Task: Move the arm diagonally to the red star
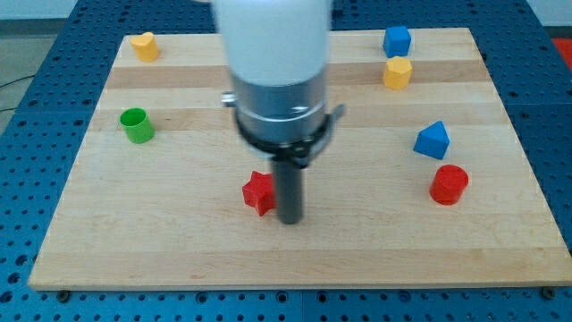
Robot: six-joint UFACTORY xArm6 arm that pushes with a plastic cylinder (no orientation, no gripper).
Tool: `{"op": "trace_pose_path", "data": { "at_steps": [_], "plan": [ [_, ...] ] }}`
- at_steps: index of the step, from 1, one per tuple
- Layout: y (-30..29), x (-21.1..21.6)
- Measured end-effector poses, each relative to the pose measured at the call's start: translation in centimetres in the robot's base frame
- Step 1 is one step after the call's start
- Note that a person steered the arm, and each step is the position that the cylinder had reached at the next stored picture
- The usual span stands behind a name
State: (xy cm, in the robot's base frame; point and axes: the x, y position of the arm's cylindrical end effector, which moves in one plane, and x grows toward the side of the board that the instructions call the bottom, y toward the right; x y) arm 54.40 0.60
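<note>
Red star (258,191) seen lower centre of the frame on the wooden board (179,241), my tip (290,219) placed just beside it on its right, contact not discernible, no gripper fitted, nothing grasped, red cylinder (449,184) at right.

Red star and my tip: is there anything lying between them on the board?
Nothing. In the camera view, my tip stands just at the view's right of the red star, with at most a thin strip of bare wooden board between them.

Wooden board (179,250) on blue perforated table (36,45).
</note>
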Motion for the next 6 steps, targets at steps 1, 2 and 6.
{"op": "trace_pose_path", "data": {
  "at_steps": [1,2,6],
  "plan": [
    [1.3,-2.8],
    [-7.7,-3.2],
    [-22.6,-2.9]
  ]
}}
